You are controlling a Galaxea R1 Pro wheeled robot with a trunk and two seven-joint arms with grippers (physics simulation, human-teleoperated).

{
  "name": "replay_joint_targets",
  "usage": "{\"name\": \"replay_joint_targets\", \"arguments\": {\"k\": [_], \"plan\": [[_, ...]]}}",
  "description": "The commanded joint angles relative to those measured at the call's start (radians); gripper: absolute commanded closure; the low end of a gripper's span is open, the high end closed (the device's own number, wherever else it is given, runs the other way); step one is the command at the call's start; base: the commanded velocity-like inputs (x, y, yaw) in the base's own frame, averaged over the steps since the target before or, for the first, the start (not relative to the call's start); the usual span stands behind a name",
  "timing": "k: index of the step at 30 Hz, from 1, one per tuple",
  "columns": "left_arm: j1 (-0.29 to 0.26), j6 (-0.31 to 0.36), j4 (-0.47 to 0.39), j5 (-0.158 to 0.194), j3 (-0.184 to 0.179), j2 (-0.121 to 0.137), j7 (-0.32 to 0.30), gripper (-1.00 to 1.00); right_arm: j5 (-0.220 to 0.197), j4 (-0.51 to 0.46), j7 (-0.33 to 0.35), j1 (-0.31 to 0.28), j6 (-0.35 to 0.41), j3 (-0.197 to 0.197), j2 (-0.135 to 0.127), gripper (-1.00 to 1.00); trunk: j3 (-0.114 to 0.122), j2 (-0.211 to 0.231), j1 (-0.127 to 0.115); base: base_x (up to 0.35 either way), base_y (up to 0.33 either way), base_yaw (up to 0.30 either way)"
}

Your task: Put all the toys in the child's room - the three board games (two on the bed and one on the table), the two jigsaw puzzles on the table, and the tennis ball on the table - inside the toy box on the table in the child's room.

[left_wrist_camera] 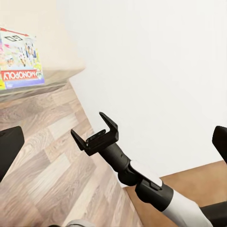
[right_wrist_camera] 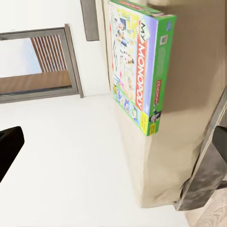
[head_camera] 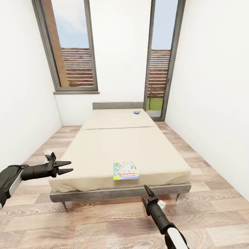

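Game box: the multicoloured board game (head_camera: 126,171) lies flat at the foot edge of the bed (head_camera: 103,152), just ahead of our right gripper (head_camera: 147,193), so it is easy to reach.
Small blue game (head_camera: 137,112): far off by the headboard; we think it is the second one.
Right jaws: open, holding nothing.
Left gripper (head_camera: 65,166): jaws spread, empty, waiting off the bed's side.

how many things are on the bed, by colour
multicoloured game box: 1
small blue game box: 1
total on the bed: 2
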Motion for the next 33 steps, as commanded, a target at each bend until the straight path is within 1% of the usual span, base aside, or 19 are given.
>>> {"name": "replay_joint_targets", "arguments": {"k": [1,6,15,19,21,25,33], "plan": [[-0.001,0.011,0.000,0.002,-0.004,0.001,-0.005,-1.00,-0.008,0.000,0.001,-0.001,0.010,-0.004,0.001,-1.00,-0.004,-0.008,0.004,0.000,0.000,0.000],[-0.001,0.011,-0.002,0.002,-0.004,0.000,-0.005,-1.00,-0.007,-0.004,0.004,-0.001,0.009,-0.003,0.001,-1.00,-0.020,-0.043,0.023,0.000,0.000,0.000],[-0.001,0.010,-0.007,0.001,-0.009,-0.006,-0.005,-1.00,0.002,-0.012,0.005,-0.003,0.008,0.004,0.000,-1.00,-0.020,-0.043,0.023,0.000,0.000,0.000],[0.000,0.006,-0.011,0.000,-0.010,-0.010,-0.005,-1.00,0.003,-0.017,0.005,-0.004,0.008,0.005,-0.011,-1.00,-0.020,-0.043,0.023,0.001,0.000,0.000],[0.000,0.003,-0.015,0.000,-0.011,-0.015,-0.005,-1.00,0.002,-0.018,0.005,-0.004,0.008,0.004,-0.026,-1.00,-0.020,-0.043,0.023,0.061,0.000,0.000],[0.001,0.001,-0.019,0.000,-0.011,-0.021,-0.005,-1.00,0.001,-0.018,0.005,-0.004,0.007,0.003,-0.040,-1.00,-0.020,-0.043,0.023,0.163,0.000,0.000],[0.001,0.004,-0.021,0.000,-0.011,-0.022,-0.005,-1.00,-0.002,-0.017,0.005,-0.004,0.007,0.003,-0.047,-1.00,-0.020,-0.043,0.023,0.072,0.000,0.000]]}}
